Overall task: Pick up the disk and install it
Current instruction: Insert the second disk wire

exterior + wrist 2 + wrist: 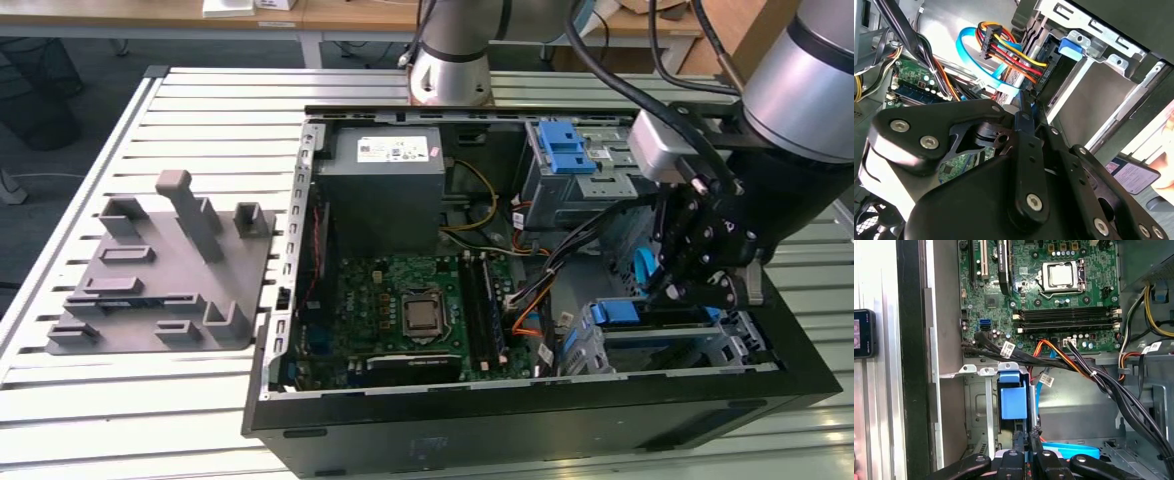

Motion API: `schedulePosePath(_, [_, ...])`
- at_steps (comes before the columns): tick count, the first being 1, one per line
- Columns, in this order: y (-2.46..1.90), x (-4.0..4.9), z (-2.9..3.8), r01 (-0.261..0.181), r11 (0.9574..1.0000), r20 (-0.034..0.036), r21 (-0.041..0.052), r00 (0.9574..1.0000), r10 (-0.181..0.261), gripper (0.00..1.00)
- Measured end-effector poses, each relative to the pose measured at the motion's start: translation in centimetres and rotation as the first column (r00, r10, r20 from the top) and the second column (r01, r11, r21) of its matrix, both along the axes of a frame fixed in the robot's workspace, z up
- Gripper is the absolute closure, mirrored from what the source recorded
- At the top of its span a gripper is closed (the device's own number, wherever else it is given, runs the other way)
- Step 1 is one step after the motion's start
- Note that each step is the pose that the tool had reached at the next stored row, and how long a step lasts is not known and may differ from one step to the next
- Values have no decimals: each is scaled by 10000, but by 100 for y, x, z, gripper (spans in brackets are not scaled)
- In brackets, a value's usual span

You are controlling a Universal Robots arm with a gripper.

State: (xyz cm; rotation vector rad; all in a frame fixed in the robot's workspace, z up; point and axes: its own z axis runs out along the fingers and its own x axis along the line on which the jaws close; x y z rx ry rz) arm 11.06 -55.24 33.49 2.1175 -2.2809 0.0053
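Observation:
My gripper (694,292) reaches down into the open computer case (287,300), just above the lower drive cage (727,345) at the exterior view's right. Its fingers are almost shut, most likely on something, and in the first wrist view I see a dark part between them. A blue-edged flat part (667,334) lying in that cage looks like the disk; the cage walls and the gripper hide most of it. A small blue latch (1013,402) (617,312) sits at the cage's mouth, right beside the fingertips.
A light-blue flat cable (968,50) and a red-yellow-black cable bundle (1014,55) hang close to the fingers. The motherboard (414,310), a grey power-supply box (384,170) and an upper cage with a blue latch (567,150) fill the case. A grey fixture (160,270) lies outside it.

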Motion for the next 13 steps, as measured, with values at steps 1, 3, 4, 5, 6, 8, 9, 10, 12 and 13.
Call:
schedulePosePath(1, [0,2,-1,4,10000,0,0,10000,-4,84])
schedulePosePath(3, [0,8,-4,12,10000,0,1,10000,-12,84])
schedulePosePath(4, [-1,10,-6,16,10000,0,1,10000,-16,84])
schedulePosePath(5, [0,13,-7,20,10000,-1,1,10000,-20,84])
schedulePosePath(6, [-1,16,-9,23,10000,0,1,10000,-23,84])
schedulePosePath(8, [-1,20,-13,30,10000,-1,1,10000,-30,84])
schedulePosePath(9, [-1,23,-15,34,10000,-1,1,10000,-34,84])
schedulePosePath(10, [-2,25,-17,37,10000,-1,1,10000,-37,84])
schedulePosePath(12, [-3,29,-24,44,10000,-1,2,10000,-44,84])
schedulePosePath(13, [-4,31,-27,47,10000,0,1,10000,-47,84])
